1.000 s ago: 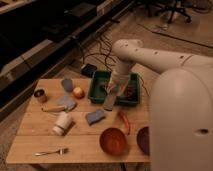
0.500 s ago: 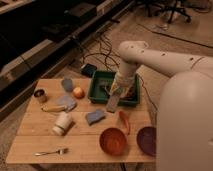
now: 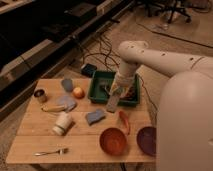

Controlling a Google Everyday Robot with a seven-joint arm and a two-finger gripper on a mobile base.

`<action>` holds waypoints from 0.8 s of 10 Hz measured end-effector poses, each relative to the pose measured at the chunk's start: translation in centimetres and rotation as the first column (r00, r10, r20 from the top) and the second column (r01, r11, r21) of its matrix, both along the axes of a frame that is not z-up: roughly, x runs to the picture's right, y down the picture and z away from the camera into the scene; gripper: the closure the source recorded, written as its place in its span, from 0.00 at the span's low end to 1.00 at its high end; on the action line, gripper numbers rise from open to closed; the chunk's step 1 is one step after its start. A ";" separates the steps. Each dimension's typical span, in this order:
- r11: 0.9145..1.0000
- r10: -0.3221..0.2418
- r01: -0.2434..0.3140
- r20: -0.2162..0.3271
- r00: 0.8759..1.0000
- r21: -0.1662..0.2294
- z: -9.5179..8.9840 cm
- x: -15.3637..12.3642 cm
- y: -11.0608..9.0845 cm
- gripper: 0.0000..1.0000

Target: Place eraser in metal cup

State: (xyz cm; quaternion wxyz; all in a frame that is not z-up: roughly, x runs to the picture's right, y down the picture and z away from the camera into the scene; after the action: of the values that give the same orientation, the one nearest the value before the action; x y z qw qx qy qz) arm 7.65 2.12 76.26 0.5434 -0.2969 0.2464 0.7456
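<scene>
Since the gripper (image 3: pixel 118 91), clamped on the eraser (image 3: pixel 113 103), is over the green tray (image 3: pixel 96 91) rim, carry to the metal cup (image 3: pixel 40 95) remains.

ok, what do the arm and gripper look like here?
Arm: smooth off-white rounded tube links, with a domed cap at the bend and a few small dark dots along the upper link. No loose cables show on it. Gripper, over the green tray's front rim: darker, grey with tan patches, narrower than the wrist.
</scene>
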 end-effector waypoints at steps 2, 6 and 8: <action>1.000 0.000 0.000 0.000 1.000 -0.002 0.1 0.0 0.1 1.00; 1.000 -0.005 0.005 -0.006 1.000 0.006 0.3 -0.1 -0.1 1.00; 1.000 -0.011 0.010 0.019 1.000 0.027 1.5 -0.5 -1.4 1.00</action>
State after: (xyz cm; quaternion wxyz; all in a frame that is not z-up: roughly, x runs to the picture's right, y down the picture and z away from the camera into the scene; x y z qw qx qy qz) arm 7.11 0.74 77.79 0.5536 -0.2953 0.2329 0.7431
